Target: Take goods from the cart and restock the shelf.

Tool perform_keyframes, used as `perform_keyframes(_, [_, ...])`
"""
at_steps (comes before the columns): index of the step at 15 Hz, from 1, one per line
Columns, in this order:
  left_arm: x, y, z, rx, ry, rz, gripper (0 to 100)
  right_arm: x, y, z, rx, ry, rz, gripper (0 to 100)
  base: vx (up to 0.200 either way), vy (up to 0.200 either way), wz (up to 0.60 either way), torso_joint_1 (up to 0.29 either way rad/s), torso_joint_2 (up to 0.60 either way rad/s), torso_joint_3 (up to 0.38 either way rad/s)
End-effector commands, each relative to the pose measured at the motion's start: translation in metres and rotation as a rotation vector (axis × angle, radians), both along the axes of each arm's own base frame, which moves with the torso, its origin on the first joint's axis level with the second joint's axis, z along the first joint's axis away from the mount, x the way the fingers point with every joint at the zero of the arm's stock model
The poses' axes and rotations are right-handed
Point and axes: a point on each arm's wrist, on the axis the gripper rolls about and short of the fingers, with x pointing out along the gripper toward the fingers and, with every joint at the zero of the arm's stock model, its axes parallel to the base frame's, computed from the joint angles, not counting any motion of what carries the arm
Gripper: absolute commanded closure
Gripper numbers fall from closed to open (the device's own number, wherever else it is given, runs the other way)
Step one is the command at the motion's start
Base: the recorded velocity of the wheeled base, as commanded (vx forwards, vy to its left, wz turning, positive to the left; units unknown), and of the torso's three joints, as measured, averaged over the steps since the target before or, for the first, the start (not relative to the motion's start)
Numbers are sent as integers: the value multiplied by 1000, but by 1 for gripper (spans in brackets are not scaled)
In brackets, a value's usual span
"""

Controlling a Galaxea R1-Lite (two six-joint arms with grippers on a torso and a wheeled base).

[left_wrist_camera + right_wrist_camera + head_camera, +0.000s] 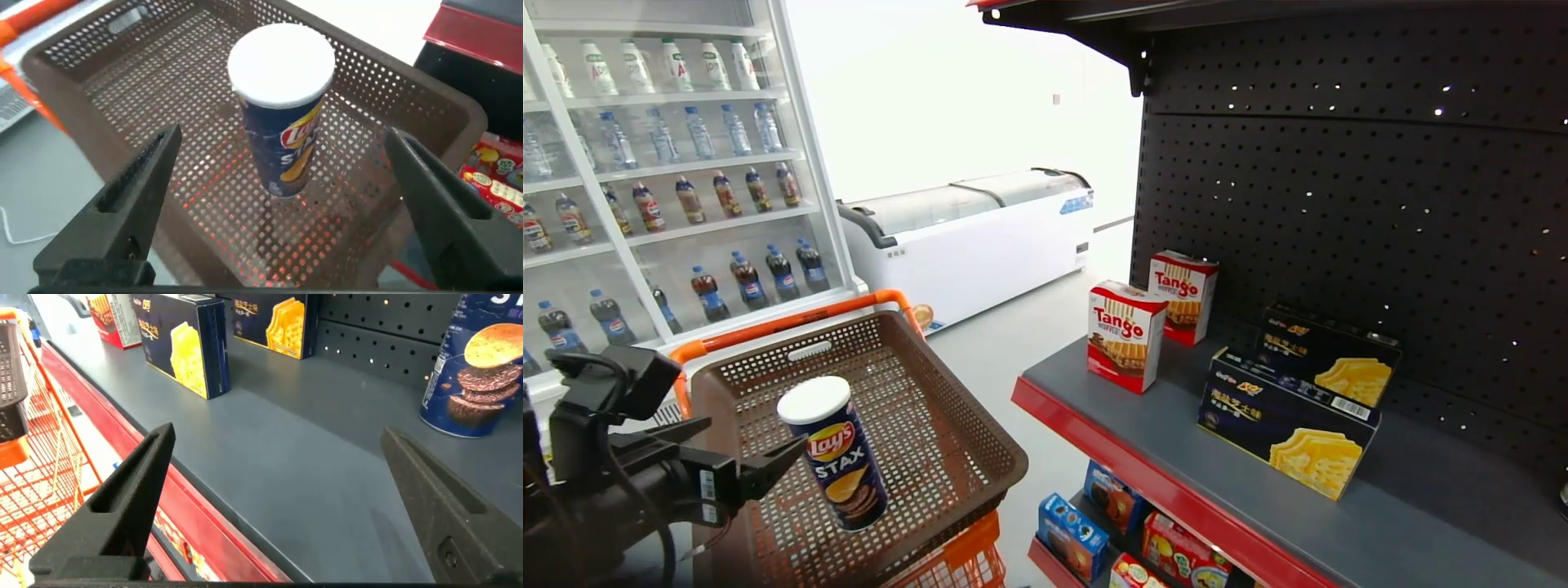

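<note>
A blue chip can (833, 453) with a white lid stands upright in the brown basket (980, 457) on the orange cart. My left gripper (757, 433) is open just beside the can at its left, touching nothing. From the left wrist, the can (282, 122) stands beyond the open fingers (139, 180), in line with the gap. My right gripper (278, 434) is open and holds nothing above the grey shelf (310, 465). A second blue chip can (482, 367) stands on that shelf near the pegboard.
The shelf (1176, 425) has a red front edge and holds two red-and-white wafer boxes (1125, 335) and two dark blue boxes (1286, 420). Snack packs (1074, 535) fill the lower shelf. A drinks fridge (670, 188) and a chest freezer (972, 237) stand behind the cart.
</note>
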Motion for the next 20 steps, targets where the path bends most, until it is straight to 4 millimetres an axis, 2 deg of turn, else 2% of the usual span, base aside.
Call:
perform_keyframes(1, [29,11,-36,-32,129,1,0,0,0,0,0,1,0,0,0,0,0,0,0,0])
perform_keyframes(4, [41,17,-57,-72,141,-59,0,0,0,0,0,1,0,0,0,0,0,0,0,0])
perform_keyframes(10, [66,17,-85,-86,141,-135,0,0,0,0,-2,1,0,0,0,0,0,0,0,0])
perform_keyframes(17, [94,18,-90,-39,78,-162,0,0,0,0,0,1,0,0,0,0,0,0,0,0])
perform_keyframes(19, [97,13,-90,-40,71,-180,0,0,0,0,0,1,0,0,0,0,0,0,0,0])
perform_keyframes(20, [102,11,-89,-42,64,-186,100,0,0,0,0,1,0,0,0,0,0,0,0,0])
